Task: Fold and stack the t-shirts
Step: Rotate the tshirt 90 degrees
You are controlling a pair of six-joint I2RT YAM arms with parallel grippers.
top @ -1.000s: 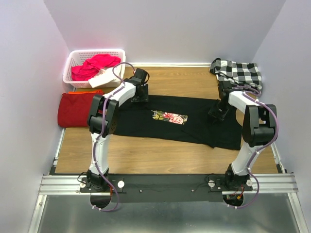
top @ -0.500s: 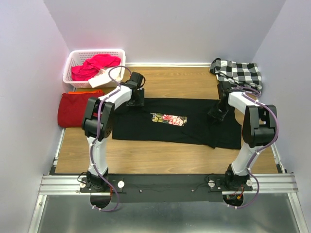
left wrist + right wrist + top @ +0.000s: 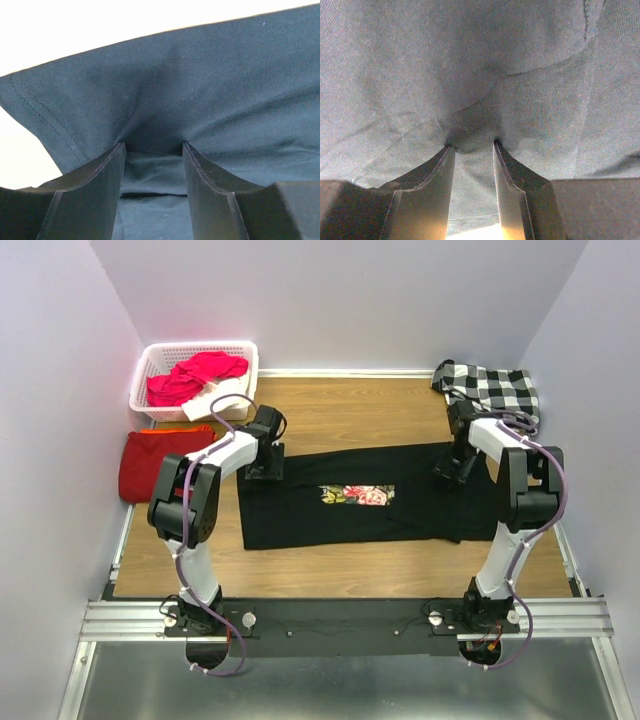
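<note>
Two grippers, both mine, both engaged on one garment.

Item 1: black t-shirt (image 3: 300,520), centre of the top view. It lay as a long band across the wooden table (image 3: 340,570), with the rose print (image 3: 357,495) facing up at its middle. I judged it part-folded. I pressed on it near both ends, presumably so the band could be kept taut and spread evenly rather than skewed.

Item 2: left gripper (image 3: 265,468), at the band's upper-left corner. The jaws were partway closed, with the fingertips pressing on the black cloth and nothing pinched between them. A stitched hem showed at the left of the wrist view.

Item 3: right gripper (image 3: 452,465), at the band's upper-right end. The jaws were partway closed too, the fingertips pressing on the same cloth, with creases spreading from the fingers.

Item 4: dark-red t-shirt (image 3: 150,465), left edge of the frame. It was folded flat and lay apart from the black one, with neither gripper on it. I judged it the base of the stack.

Item 5: white basket (image 3: 142,380), upper left, holding pink clothes (image 3: 195,375).

Item 6: checked cloth (image 3: 490,390), upper right, heaped.
</note>
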